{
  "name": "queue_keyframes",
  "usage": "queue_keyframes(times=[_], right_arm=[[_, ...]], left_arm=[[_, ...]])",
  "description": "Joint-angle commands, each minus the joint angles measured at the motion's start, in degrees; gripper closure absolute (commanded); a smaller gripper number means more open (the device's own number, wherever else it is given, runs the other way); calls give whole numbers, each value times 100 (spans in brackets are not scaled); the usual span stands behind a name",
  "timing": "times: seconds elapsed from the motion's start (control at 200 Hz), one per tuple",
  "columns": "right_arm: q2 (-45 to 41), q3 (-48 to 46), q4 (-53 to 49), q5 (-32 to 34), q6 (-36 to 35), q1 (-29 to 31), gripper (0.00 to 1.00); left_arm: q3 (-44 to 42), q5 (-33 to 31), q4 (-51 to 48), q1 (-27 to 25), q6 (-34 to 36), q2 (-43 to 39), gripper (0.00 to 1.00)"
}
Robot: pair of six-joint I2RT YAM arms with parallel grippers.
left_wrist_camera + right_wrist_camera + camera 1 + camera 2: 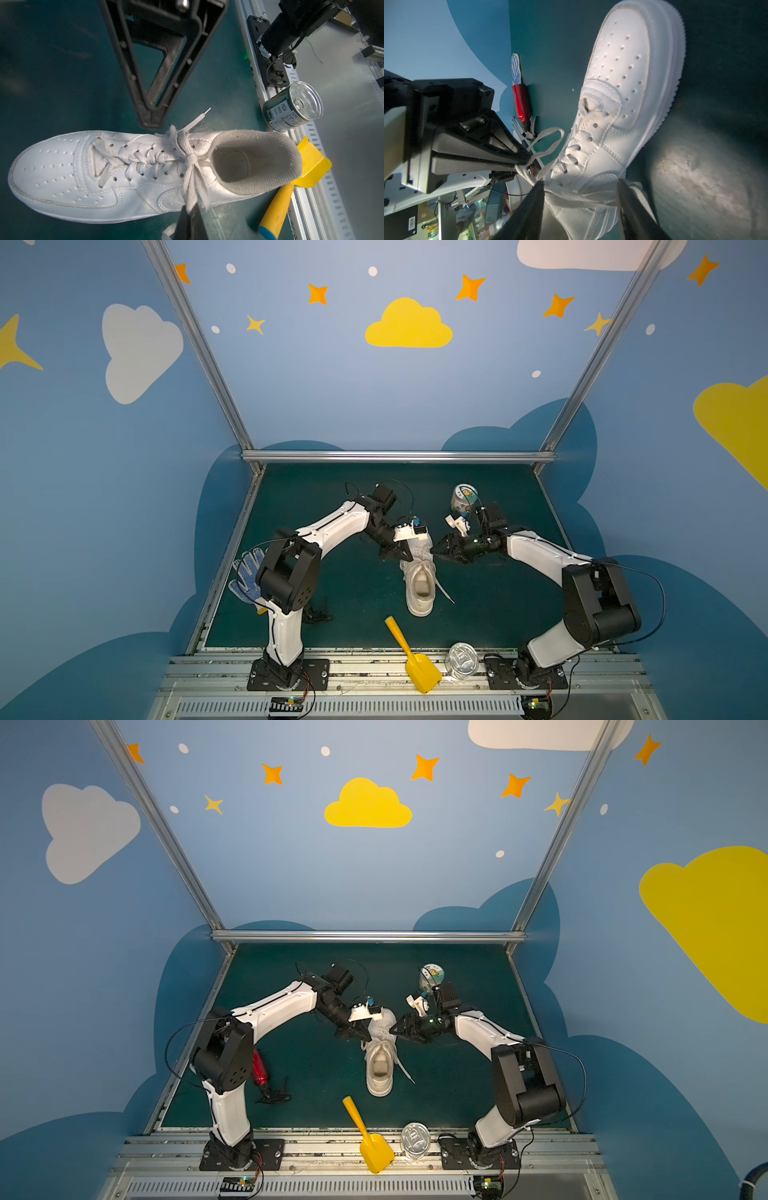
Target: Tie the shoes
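Left wrist view: white perforated sneaker (124, 172), knotted flat laces (193, 166) in clamped left hand (190, 209), right hand (580, 184) parted.

One sneaker (419, 605), one glove (245, 578), one yellow scoop (422, 672), one red bottle (260, 1069). Two containers: a tin (461, 659) and a jar (463, 497).

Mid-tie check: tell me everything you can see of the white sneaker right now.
The sneaker is white and leather-looking, with a perforated toe, thick ribbed sole and beige lining. It stands upright on the green mat, toe toward the back wall. Its flat white laces are threaded and knotted near the collar; one free end lies on the mat. The left gripper is shut on a lace loop beside the shoe. The open right gripper straddles a strand on the other side.
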Motion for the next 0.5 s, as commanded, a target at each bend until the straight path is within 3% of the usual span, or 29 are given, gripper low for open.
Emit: queue_keyframes(times=[0.0, 0.18, 0.496], right_arm=[[-235, -1, -705, 376, -55, -100, 45], [-676, -700, -809, 591, 814, -51, 45], [-852, -1816, 354, -309, 1780, 85, 43]], left_arm=[[58, 104, -163, 12, -3, -31, 97], [6, 111, -146, 4, -21, -56, 97], [-65, 126, -112, -3, -34, -95, 97]])
